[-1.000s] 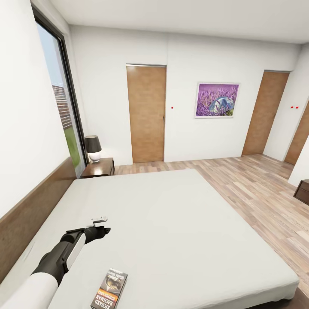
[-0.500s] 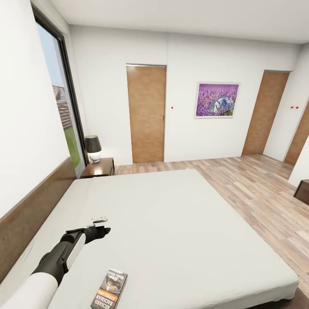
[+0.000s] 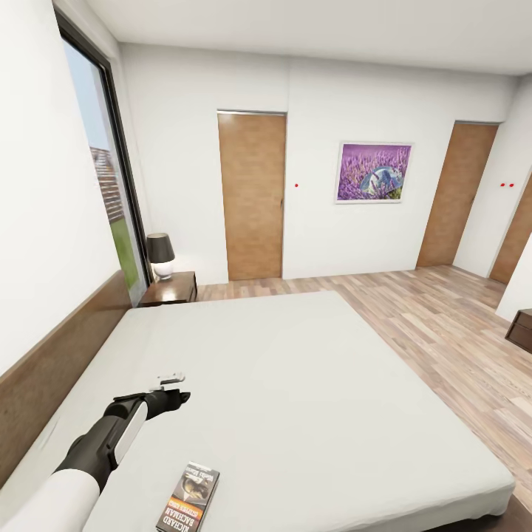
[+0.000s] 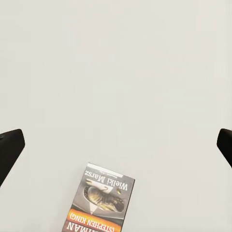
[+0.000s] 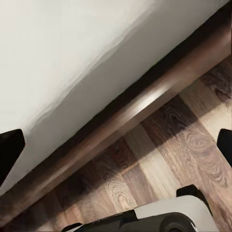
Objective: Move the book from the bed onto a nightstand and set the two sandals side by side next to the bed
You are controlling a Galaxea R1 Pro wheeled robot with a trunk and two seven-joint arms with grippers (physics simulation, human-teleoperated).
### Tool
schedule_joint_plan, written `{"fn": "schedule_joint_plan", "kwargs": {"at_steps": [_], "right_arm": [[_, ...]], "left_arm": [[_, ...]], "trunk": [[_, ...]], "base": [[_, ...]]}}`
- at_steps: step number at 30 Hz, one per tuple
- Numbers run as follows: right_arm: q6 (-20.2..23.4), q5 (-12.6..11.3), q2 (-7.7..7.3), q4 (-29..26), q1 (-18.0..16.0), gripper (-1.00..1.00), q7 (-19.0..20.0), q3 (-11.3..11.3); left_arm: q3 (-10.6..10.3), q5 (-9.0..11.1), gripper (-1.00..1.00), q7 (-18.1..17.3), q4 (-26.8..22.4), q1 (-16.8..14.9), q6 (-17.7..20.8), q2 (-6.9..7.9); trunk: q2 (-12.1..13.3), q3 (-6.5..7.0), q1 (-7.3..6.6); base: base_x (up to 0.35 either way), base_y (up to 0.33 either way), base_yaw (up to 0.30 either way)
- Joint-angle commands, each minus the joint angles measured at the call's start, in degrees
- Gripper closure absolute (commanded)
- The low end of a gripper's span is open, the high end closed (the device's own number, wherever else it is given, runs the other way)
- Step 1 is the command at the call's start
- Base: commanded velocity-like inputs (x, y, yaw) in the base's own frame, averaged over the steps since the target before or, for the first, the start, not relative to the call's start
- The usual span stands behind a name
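Black-sleeved, with a white upper arm, the left arm reaches from the near left corner out over the bed [image 3: 310, 384], its forearm angled up and to the right, and the left tool [image 3: 171, 391] hangs above the pale mattress, apart from it. In the left wrist view that tool [image 4: 116, 145] stands wide, its two dark fingertips [image 4: 9, 147] at opposite edges with nothing between them. Just nearer than the tool and slightly to its right, the book [image 3: 189, 496] lies flat, cover up, on the near part of the mattress, untouched; the left wrist view shows its cover [image 4: 100, 200] with the orange band.

Along the left wall runs the dark headboard [image 3: 52, 369], and beyond it at the far left stand the nightstand [image 3: 171, 288] and a lamp [image 3: 160, 255] on top. Farther right are a brown door [image 3: 253, 196], the lavender picture [image 3: 374, 173] and the plank floor [image 3: 443, 325].

The right tool [image 5: 116, 145] also appears wide, as far as its fingertips at the frame edges show, hanging over the bed's dark base [image 5: 140, 108] and the floor.
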Motion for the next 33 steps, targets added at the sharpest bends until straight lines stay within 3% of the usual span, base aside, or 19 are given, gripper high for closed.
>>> {"fn": "schedule_joint_plan", "kwargs": {"at_steps": [1, 6, 10, 11, 12, 13, 14, 16, 20, 26, 27, 28, 29, 31, 33], "right_arm": [[-0.23, -0.35, -0.11, 0.12, -0.01, -1.0, 0.32, 0.45], [4.22, -6.59, -5.85, -0.84, 3.0, -1.0, 18.98, -4.73], [5.98, -9.49, -11.32, -1.49, 4.47, -1.0, 28.77, -8.05], [6.26, -10.09, -12.72, -1.59, 4.68, -1.0, 30.44, -8.96], [6.26, -10.09, -12.72, -1.59, 4.68, -1.0, 30.44, -8.96], [6.57, -10.59, -14.02, -1.68, 4.87, -1.0, 31.81, -9.82], [7.64, -11.31, -16.41, -1.87, 5.11, -1.0, 33.79, -11.21], [9.38, -11.77, -18.78, -2.3, 5.29, -1.0, 35.06, -12.11], [12.85, -12.13, -22.05, -5.44, 5.46, -1.0, 36.37, -13.04], [20.48, -11.56, -23.42, -18.97, 5.58, -1.0, 34.26, -13.02], [20.48, -11.56, -23.42, -18.97, 5.58, -1.0, 34.26, -13.02], [24.11, -10.57, -23.13, -25.56, 5.6, -1.0, 30.53, -12.47], [24.11, -10.57, -23.13, -25.56, 5.6, -1.0, 30.53, -12.47], [27.57, -9.38, -21.55, -33.55, 5.59, -1.0, 25.2, -11.12], [31.3, -8.23, -18.53, -43.27, 5.58, -1.0, 18.96, -9.08]], "left_arm": [[-0.15, 0.24, -1.0, 0.03, -0.04, -0.01, 0.23, 0.05], [-0.15, 0.24, -1.0, 0.03, -0.05, -0.01, 0.22, 0.05], [-0.15, 0.24, -1.0, 0.07, -0.07, -0.01, 0.22, 0.05], [-0.15, 0.24, -1.0, 0.08, -0.06, -0.01, 0.22, 0.05], [-0.15, 0.24, -1.0, 0.08, -0.06, -0.01, 0.22, 0.05], [-0.15, 0.24, -1.0, 0.09, -0.06, -0.01, 0.22, 0.05], [-0.15, 0.24, -1.0, 0.1, -0.04, -0.01, 0.22, 0.05], [-0.15, 0.24, -1.0, 0.11, -0.07, -0.01, 0.22, 0.05], [-0.27, 0.24, -1.0, 0.11, -0.05, -0.01, 0.22, 0.05], [-0.76, 0.19, -1.0, 0.15, -0.04, -0.01, -0.25, 0.05], [-0.76, 0.19, -1.0, 0.15, -0.04, -0.01, -0.25, 0.05], [-0.86, 0.17, -1.0, 0.17, -0.03, -0.01, -0.4, 0.05], [-0.86, 0.17, -1.0, 0.17, -0.03, -0.01, -0.4, 0.05], [-0.92, 0.18, -1.0, 0.18, -0.03, -0.01, -0.49, 0.05], [-0.96, 0.17, -1.0, 0.19, -0.03, -0.01, -0.55, 0.05]], "trunk": [[-0.04, -0.02, 0.03], [-0.04, -0.02, 0.03], [-0.04, -0.02, 0.03], [-0.04, -0.02, 0.03], [-0.04, -0.02, 0.03], [-0.04, -0.02, 0.03], [-0.04, -0.02, 0.03], [-0.04, -0.02, 0.03], [-0.04, -0.02, 0.03], [-0.04, -0.02, 0.03], [-0.04, -0.02, 0.03], [-0.04, -0.02, 0.03], [-0.04, -0.02, 0.03], [-0.04, -0.02, 0.03], [-0.04, -0.02, 0.03]], "base": [[0.0, 0.0, 0.0], [0.0, 0.0, 0.0], [0.0, 0.0, 0.0], [0.0, 0.0, 0.0], [0.0, 0.0, 0.0], [0.0, 0.0, 0.0], [0.0, 0.0, 0.0], [0.0, 0.0, 0.0], [0.0, 0.0, 0.0], [0.0, 0.0, 0.0], [0.0, 0.0, 0.0], [0.0, 0.0, 0.0], [0.0, 0.0, 0.0], [0.0, 0.0, 0.0], [0.0, 0.0, 0.0]]}}
